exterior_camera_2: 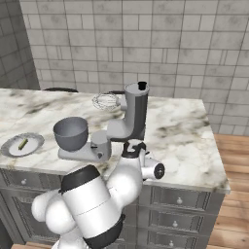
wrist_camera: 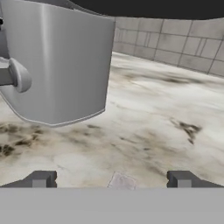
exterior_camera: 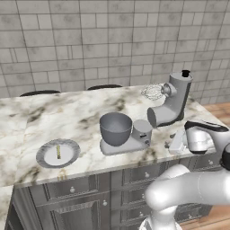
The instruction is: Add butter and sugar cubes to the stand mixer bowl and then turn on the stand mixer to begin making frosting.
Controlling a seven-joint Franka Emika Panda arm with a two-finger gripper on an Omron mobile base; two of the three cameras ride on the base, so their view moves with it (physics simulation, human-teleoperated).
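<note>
The stand mixer stands on the marble counter with its head tilted up and its whisk in the air. On the mixer's flat base, left of the column, sits the stand mixer bowl. Further left, the butter lies on a round grey plate. My gripper hangs open low over the counter, just right of the mixer's column. A small pale square, possibly a sugar cube, lies between the fingertips. The mixer's grey body stands close ahead.
The counter's front edge runs just below the mixer, with grey drawers under it. A tiled wall backs the counter. Bare marble stretches right of the mixer. Two dark chair backs show behind the far edge.
</note>
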